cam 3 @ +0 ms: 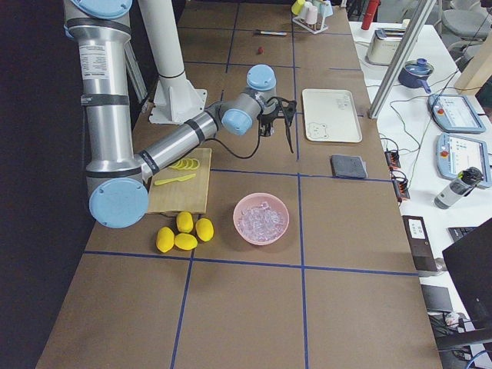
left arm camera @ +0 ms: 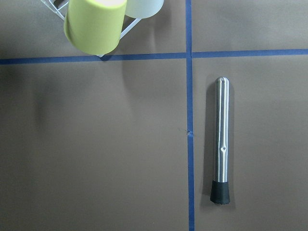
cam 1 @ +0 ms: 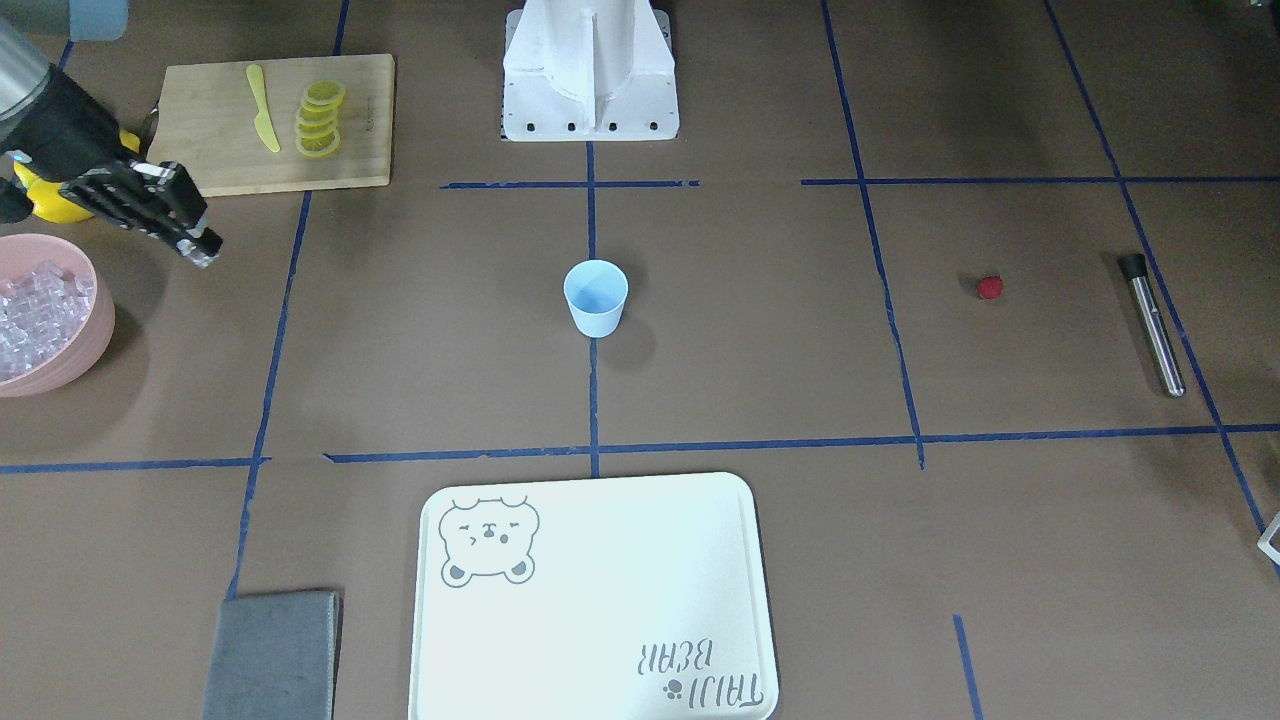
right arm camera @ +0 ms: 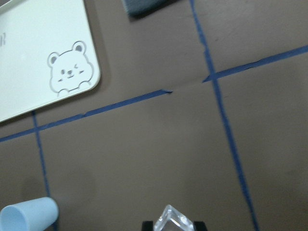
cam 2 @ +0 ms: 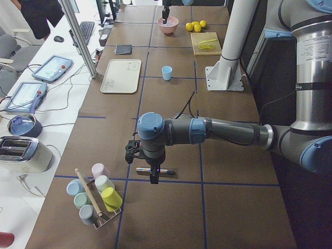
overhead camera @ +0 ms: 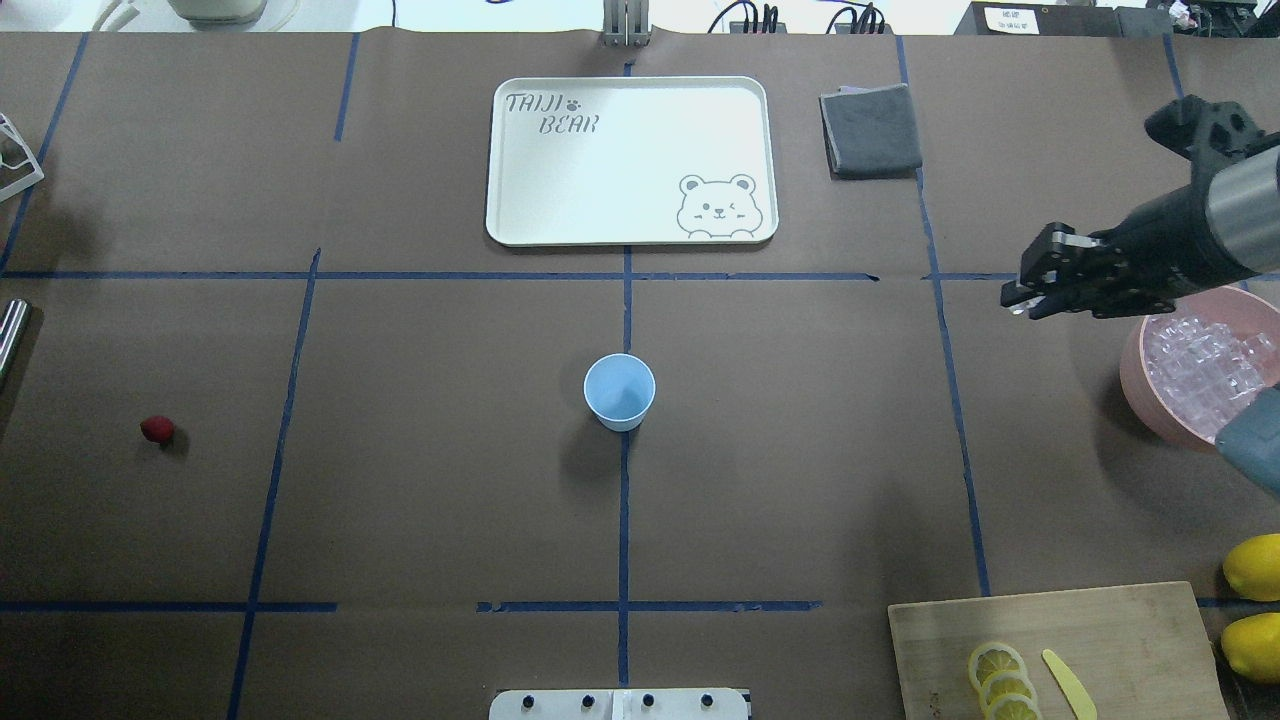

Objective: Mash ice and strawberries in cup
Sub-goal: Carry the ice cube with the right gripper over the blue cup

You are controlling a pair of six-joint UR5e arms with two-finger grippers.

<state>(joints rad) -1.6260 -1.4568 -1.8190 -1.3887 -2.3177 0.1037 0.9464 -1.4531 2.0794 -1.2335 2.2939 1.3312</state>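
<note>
Nearest the robot: cutting board (overhead camera: pixel 1100 630) with lemon slices (overhead camera: pixel 1003 680), not involved.

Mid-bench: the cup (overhead camera: pixel 619 390) is standing upright on the centre tape line, with nothing showing inside it. The strawberry (overhead camera: pixel 157 430) is lying well apart from it on the left side. The muddler (left arm camera: pixel 221 144) is lying further left with the left hand (cam 2: pixel 154 177) hanging right over it. No usable view is showing its fingers, so cannot tell if it is open or closed.

Right side: the right hand (overhead camera: pixel 1022 303) is hovering above the bench just beside the pink bowl (overhead camera: pixel 1140 405) of ice (overhead camera: pixel 1205 370). It is pinching an ice cube (right arm camera: pixel 171 220) at its fingertips. The wrist view is cropping it, so probably a single cube.

Far side: tray (overhead camera: pixel 600 170), not involved.

Risks:
- The cube is slick and is being held right at the tips, so it could squirt out on the way to the cup.
- The cup is light and has nothing weighing it down. A finger clipping the rim would tip it.
- A release from too high could bounce the cube out.
- Both arms are going to need the cup, so they could clash there.
</note>
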